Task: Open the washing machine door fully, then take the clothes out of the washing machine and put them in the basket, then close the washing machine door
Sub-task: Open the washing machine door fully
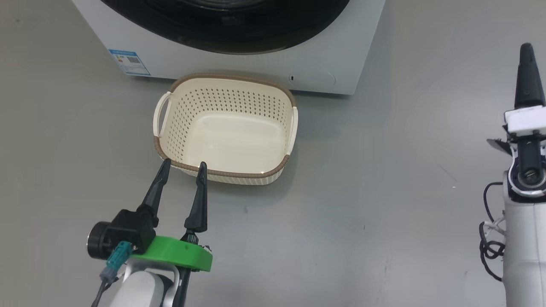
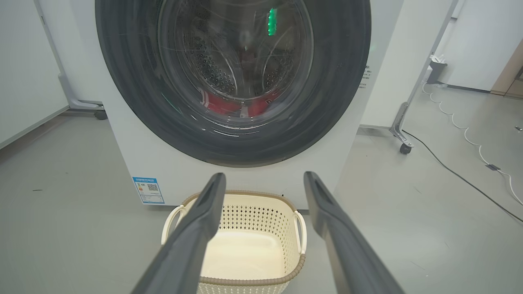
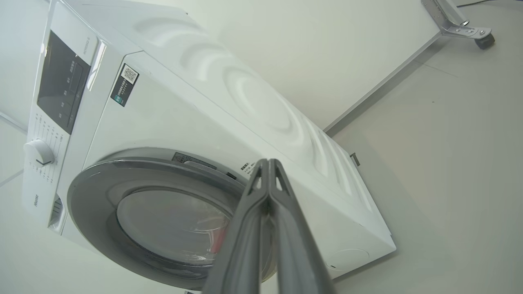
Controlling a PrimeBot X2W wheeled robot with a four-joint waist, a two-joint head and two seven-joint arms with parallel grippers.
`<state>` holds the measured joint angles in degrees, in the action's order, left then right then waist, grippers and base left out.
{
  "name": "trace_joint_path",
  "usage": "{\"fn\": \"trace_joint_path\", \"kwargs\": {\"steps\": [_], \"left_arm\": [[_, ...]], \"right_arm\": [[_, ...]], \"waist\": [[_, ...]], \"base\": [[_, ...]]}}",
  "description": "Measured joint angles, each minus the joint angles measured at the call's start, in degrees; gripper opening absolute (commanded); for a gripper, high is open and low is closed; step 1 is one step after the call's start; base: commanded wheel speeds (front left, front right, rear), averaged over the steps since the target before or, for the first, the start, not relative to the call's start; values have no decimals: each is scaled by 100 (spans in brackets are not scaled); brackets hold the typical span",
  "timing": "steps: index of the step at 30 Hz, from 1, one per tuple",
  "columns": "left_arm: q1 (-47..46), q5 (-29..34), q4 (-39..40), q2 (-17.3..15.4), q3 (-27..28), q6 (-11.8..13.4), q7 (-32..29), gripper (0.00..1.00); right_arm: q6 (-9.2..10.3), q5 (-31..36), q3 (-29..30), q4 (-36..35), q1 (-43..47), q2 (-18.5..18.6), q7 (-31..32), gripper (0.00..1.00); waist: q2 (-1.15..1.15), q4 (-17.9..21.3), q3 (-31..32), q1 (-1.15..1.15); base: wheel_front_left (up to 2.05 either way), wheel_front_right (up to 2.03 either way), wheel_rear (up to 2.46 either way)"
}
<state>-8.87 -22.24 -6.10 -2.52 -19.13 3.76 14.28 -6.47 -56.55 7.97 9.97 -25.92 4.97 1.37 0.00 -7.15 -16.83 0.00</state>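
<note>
Facing the closed door (image 2: 233, 81) head-on, the left end effector (image 1: 184, 163) hangs wide open and empty over the basket's (image 1: 230, 78) near rim. The right end effector (image 1: 527, 49), pinched shut on nothing, stands off to the door's right. Clothes (image 2: 220, 107) lie behind the door.

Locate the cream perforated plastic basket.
Head view, left of centre: the cream perforated plastic basket sits on the grey floor right before the white front-loading washing machine, just beyond the left gripper.
</note>
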Motion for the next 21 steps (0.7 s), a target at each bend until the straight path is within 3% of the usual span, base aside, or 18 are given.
{"fn": "trace_joint_path", "kwargs": {"steps": [4, 16, 21], "left_arm": [[-187, -153, 121, 1, -14, 53, 0, 100], [-642, -218, 286, 15, -243, 105, 16, 100], [-688, -305, 291, 23, -352, 118, 18, 100]], "right_arm": [[15, -413, 258, 10, -422, 90, 296, 0], [283, -661, 388, 100, -1679, 749, 1059, 0], [376, -878, 256, 220, -2126, 750, 1407, 0]], "waist": [[0, -92, -235, 0], [0, -398, -933, 0], [0, -543, -1178, 0]], "base": [[0, 0, 0], [0, 0, 0], [0, 0, 0]]}}
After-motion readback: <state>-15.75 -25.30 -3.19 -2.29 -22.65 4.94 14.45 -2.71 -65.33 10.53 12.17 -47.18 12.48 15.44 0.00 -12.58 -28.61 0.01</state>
